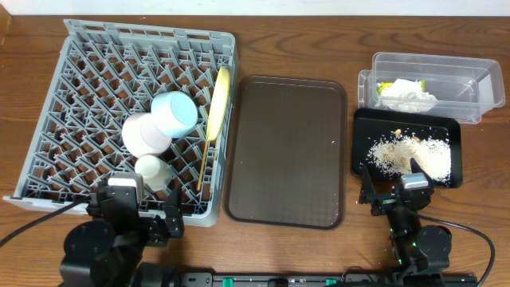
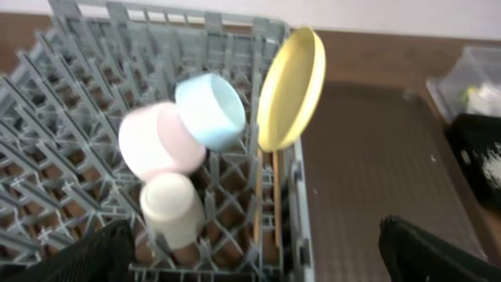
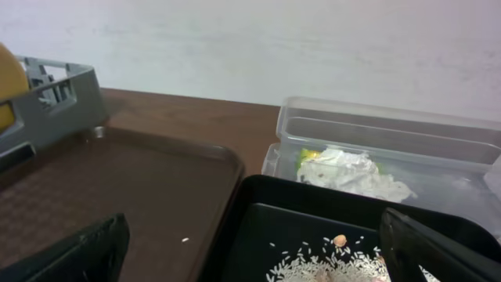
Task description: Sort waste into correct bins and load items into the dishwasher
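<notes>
noted rack filling upper left of overhead frame. found plate standing on edge along rack's right side, tilted a little. found blue bowl lying on its side just left of plate, touching pale bowl at its lower left. cannot settle pale bowl's colour: white from overhead, pinkish in blurred left wrist view. spotted white bowl mouth down just below pale bowl, toward rack's bottom edge. spotted chopsticks lying side by side below plate, close along rack's right wall.

logged brown tray at centre of overhead frame, just right of rack, with one pale speck on its right half.

logged tub at upper right, holding napkin and wrapper at its left end, wrapper tucked against napkin. logged black tray directly below tub, close against it, holding rice spread over its middle and right part, plus a small orange bit at pile's upper left.

placed left gripper at lower left of overhead frame, at rack's bottom edge; jaws wide apart, nothing between them. placed right gripper at lower right, at black tray's bottom edge; jaws likewise spread wide, gripping nothing, pointing toward rice and tub in right wrist view.
</notes>
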Action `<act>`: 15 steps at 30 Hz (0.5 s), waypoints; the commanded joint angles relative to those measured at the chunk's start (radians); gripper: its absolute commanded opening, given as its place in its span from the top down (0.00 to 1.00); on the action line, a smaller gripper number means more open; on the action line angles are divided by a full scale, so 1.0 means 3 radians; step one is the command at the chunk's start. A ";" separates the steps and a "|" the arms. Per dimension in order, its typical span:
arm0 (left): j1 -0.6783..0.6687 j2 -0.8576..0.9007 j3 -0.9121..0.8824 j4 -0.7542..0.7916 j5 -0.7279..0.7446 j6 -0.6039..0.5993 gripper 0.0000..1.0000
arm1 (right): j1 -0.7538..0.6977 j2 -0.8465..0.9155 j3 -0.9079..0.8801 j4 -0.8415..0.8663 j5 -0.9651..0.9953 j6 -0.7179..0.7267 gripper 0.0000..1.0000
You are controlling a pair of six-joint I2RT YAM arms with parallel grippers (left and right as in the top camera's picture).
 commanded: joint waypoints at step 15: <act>0.0565 -0.1258 -0.2623 0.2827 0.0256 0.0156 0.01 | -0.0018 -0.0020 -0.0004 -0.0013 -0.0037 -0.0004 0.01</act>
